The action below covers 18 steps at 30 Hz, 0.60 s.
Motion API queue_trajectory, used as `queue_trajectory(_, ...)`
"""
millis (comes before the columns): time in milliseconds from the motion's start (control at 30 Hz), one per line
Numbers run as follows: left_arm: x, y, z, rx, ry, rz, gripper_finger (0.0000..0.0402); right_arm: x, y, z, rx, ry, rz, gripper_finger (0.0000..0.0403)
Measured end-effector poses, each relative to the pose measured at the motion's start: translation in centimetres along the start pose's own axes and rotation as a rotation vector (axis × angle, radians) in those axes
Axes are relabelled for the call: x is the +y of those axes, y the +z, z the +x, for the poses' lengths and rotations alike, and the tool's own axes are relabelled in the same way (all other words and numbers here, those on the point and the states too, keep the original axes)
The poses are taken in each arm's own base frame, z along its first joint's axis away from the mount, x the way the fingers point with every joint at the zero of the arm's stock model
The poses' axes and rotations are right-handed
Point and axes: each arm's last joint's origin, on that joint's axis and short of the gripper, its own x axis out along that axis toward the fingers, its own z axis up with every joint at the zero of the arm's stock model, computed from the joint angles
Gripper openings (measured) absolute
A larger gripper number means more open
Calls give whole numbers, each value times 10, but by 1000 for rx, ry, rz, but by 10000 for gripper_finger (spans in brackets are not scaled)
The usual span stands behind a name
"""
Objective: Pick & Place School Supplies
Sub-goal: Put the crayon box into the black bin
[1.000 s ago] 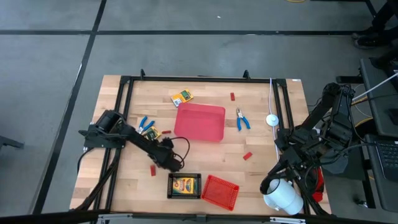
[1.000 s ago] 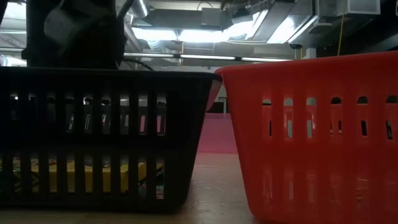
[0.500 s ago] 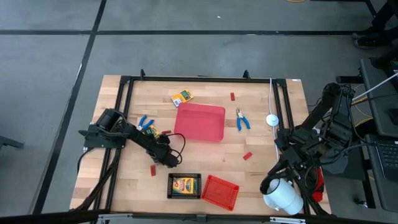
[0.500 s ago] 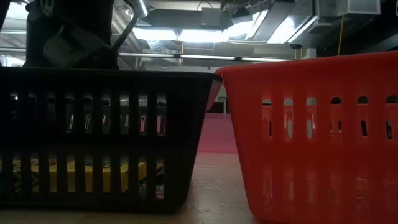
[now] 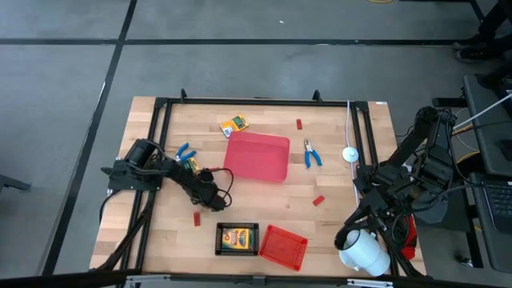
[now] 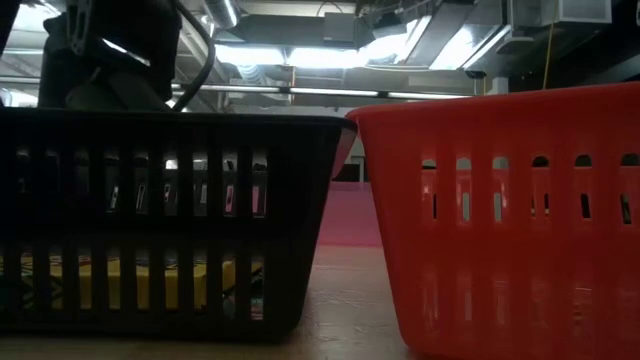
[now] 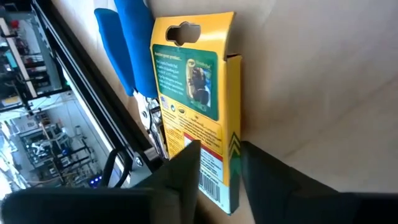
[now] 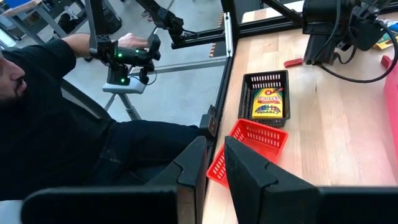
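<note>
Yellow card fills the left wrist view: a flat crayon box (image 7: 196,118) with a green printed panel, a hang-hole tab and a barcode lies on pale wood, just ahead of the left gripper (image 7: 219,165), whose dark fingers stand slightly apart, gripping nothing. Blue-handled pliers (image 7: 134,56) lie touching the box. A second box (image 8: 270,102) reading "Crayola" sits in the black slotted basket (image 8: 265,79) beside the red mesh basket (image 8: 252,134). The right gripper (image 8: 214,168) waits above the table, fingers narrowly parted.
</note>
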Motion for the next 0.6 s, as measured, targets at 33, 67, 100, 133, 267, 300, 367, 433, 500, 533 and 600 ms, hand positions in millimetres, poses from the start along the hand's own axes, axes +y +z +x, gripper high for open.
queue_trajectory(33,0,0,0,0,1,2,87,0,0,0,-3,-4,0,61)
queue_trajectory(67,0,0,0,-1,1,4,69,0,0,0,-6,-7,2,61)
queue_trajectory(100,0,0,0,-1,1,4,48,0,0,0,-9,-11,2,61)
queue_trajectory(133,0,0,0,-2,2,3,27,0,0,0,-10,-12,2,61)
queue_trajectory(267,0,0,-1,-12,7,-1,4,0,0,0,-11,-12,2,61)
queue_trajectory(300,0,-1,-1,-18,8,-1,3,0,0,0,-11,-12,2,61)
queue_trajectory(367,-1,-2,-3,-26,7,2,3,0,0,0,-11,-12,2,61)
queue_trajectory(433,-2,-2,-7,-36,1,3,2,0,0,0,-11,-12,2,61)
queue_trajectory(500,-4,-2,-11,-47,-9,4,2,0,0,0,-11,-12,2,61)
queue_trajectory(533,-5,-2,-14,-53,-18,3,2,0,0,0,-11,-12,2,61)
queue_trajectory(600,-7,-1,-21,-67,-39,6,2,0,0,0,-15,-17,2,61)
